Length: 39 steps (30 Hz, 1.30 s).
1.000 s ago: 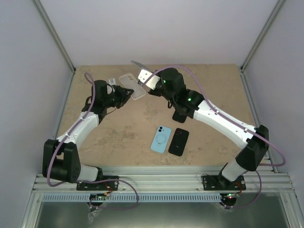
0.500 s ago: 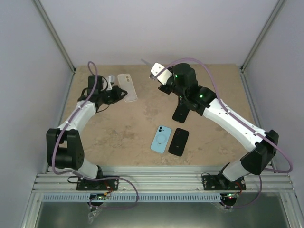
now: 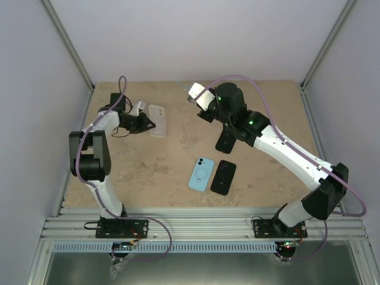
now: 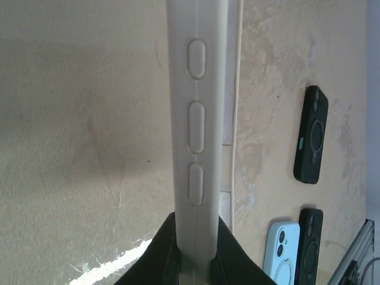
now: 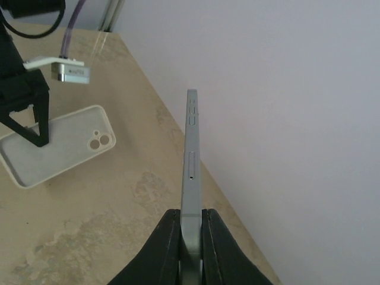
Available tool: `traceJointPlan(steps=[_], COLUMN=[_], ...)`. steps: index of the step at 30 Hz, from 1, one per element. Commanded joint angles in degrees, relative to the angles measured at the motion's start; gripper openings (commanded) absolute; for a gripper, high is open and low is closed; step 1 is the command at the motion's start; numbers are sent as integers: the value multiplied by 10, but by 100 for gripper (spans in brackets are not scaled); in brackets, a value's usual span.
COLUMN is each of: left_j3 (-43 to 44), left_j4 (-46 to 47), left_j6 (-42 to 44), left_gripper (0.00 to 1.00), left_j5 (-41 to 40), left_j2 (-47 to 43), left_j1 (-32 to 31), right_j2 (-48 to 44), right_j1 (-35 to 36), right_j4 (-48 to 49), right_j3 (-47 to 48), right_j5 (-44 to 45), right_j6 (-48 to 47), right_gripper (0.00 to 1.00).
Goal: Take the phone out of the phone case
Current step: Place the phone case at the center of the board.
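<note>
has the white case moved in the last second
Yes: the white case shifted left and lower in the top view relative to the unmoved blue case.

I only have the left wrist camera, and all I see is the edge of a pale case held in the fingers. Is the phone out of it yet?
Observer: Yes. The right gripper is shut on the phone, which is bare, edge-on and up off the table.
Operator: And the case is really empty?
Observer: The right wrist view looks straight into the case. Its open side is up and there is nothing inside.
Operator: Where do the two sit from above?
Observer: In the top view the case is at the back left, held by the left gripper. The phone is well apart from it, toward the back middle.
</note>
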Motion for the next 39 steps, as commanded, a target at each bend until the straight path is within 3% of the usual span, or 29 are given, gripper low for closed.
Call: traceJointPlan(steps=[1, 22, 39], left_j3=[50, 234, 235], left_j4=[-46, -104, -154], left_j6=[53, 119, 172], left_gripper=[0, 0, 0], left_j5=[9, -25, -106], left_j2=[32, 195, 208], left_j1=[2, 20, 86], right_j2=[-15, -12, -3], right_j1=[-2, -2, -2], right_j4=[30, 31, 27], right_j3=[0, -10, -8], right_j5=[-8, -8, -12], right_j6=[11, 9, 12], right_gripper=[1, 1, 0])
